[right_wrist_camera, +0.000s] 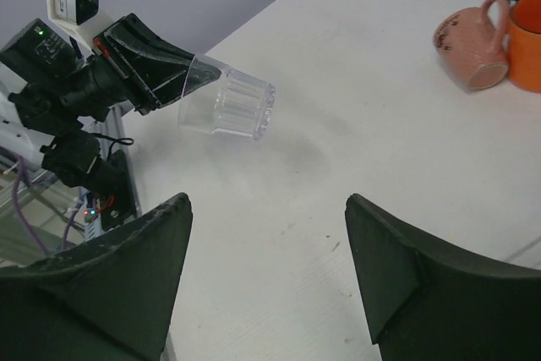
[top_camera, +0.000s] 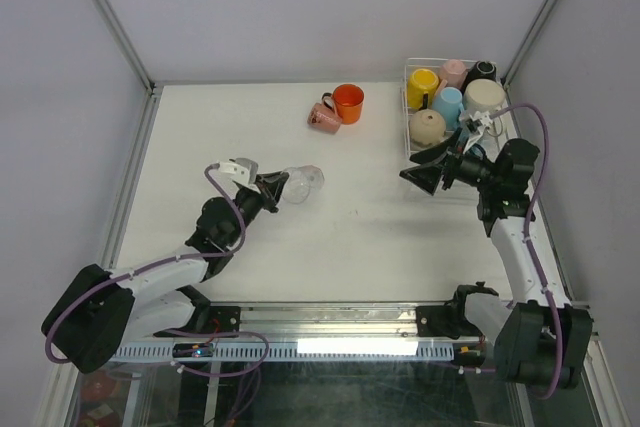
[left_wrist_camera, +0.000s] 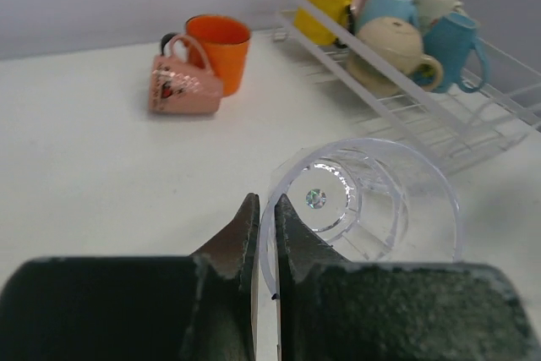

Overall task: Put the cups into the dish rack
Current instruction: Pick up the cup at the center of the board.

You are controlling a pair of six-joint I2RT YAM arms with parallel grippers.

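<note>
Two claws differ: the left claw (left_wrist_camera: 266, 226) is clenched on the rim of the clear glass tumbler (left_wrist_camera: 372, 200), holding it tipped sideways above the table (top_camera: 250, 127). The right claw (right_wrist_camera: 270, 234) gapes wide and empty beside the dish rack (top_camera: 407, 107), which holds several mugs (top_camera: 448, 102). The pink mug (top_camera: 322, 115) and orange mug (top_camera: 348, 103) touch on the table.
</note>
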